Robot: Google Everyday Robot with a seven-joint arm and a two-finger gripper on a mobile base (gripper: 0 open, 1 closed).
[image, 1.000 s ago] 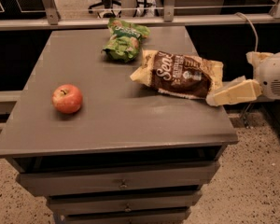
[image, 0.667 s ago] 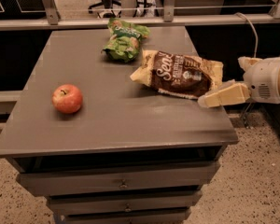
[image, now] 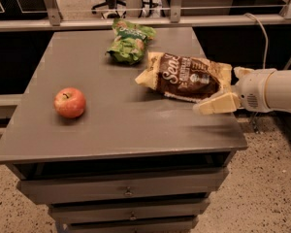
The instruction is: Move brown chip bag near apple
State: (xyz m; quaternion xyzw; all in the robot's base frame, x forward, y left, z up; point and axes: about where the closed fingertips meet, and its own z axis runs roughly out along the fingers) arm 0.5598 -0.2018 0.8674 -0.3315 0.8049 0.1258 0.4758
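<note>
The brown chip bag [image: 184, 76] lies flat on the grey table [image: 121, 125], right of centre, its cream-tan end pointing right. The red apple [image: 70, 102] stands alone on the left side, well apart from the bag. My gripper [image: 218, 90] reaches in from the right edge at the bag's right end. Its fingers are spread. The near finger [image: 216, 104] lies along the bag's front right corner. The far finger [image: 242, 72] shows just behind the bag's end. The bag rests on the table.
A smaller green chip bag [image: 129, 43] lies at the back of the table, just behind the brown bag. Drawers [image: 128, 191] sit under the tabletop. A rail and a cable run behind the table, and chair bases stand beyond it.
My gripper has moved slightly left and down at the brown bag's right end. The bag, the apple and the green bag have not moved.
</note>
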